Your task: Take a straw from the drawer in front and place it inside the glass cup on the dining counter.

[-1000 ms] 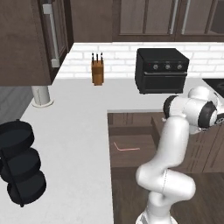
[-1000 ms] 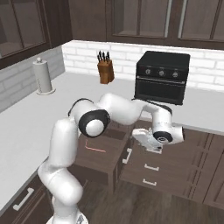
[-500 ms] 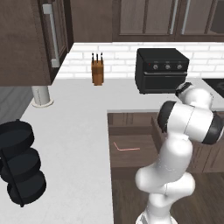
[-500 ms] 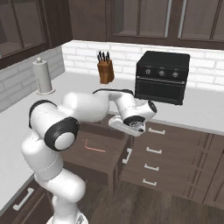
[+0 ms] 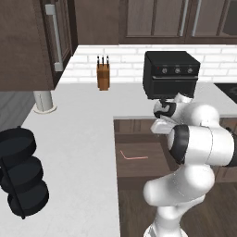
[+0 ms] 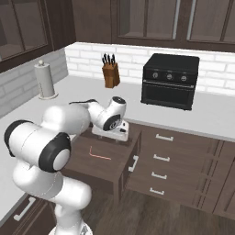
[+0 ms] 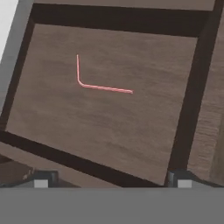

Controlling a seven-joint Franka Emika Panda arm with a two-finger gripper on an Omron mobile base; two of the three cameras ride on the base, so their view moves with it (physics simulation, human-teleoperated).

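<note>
Dark-brown wooden drawer pulled out — thin pinkish-red bent straw on its floor; two-finger gripper above, jaws spread, empty — grey-white worktop alongside.

The thin pinkish-red straw, bent in an L, lies flat on the floor of the open dark-brown wood drawer, clear of its walls.

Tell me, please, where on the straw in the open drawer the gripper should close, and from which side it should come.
Probably the longer leg of the straw, away from the bend. It lies flat on the floor of the drawer with bare wood all around, so come straight down from above, fingers either side of that leg. The gripper is open and looks down into the drawer.
</note>
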